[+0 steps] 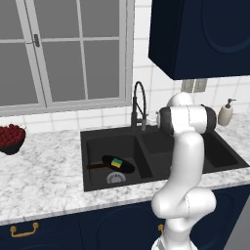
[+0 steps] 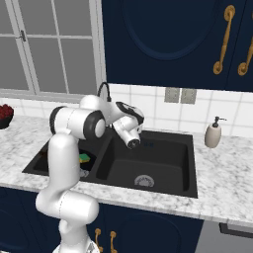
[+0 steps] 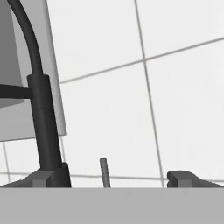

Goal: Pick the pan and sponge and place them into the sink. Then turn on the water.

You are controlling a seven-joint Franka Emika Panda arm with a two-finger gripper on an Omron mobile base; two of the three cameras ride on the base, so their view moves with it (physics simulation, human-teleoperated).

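Resting in the left basin of the black double sink (image 1: 93, 139), the black frying pan (image 1: 117, 164) lies with its reddish-brown handle pointing toward 9 o'clock, and the green and yellow sponge (image 1: 116, 162) sits on top of the pan, so both placing steps look done. No stream falls from the tall arched faucet (image 1: 139, 105) at 12 o'clock of the sink's divider, so turning on the water is what remains. In the hand view the jaws (image 3: 118, 177) stand wide apart with nothing between them, facing the white tiled wall; the faucet's dark neck rises just beside the left fingertip (image 3: 61, 175), and a thin grey lever (image 3: 103, 171) stands between the tips. Judging by this, the arm is lined up near the faucet for the last step
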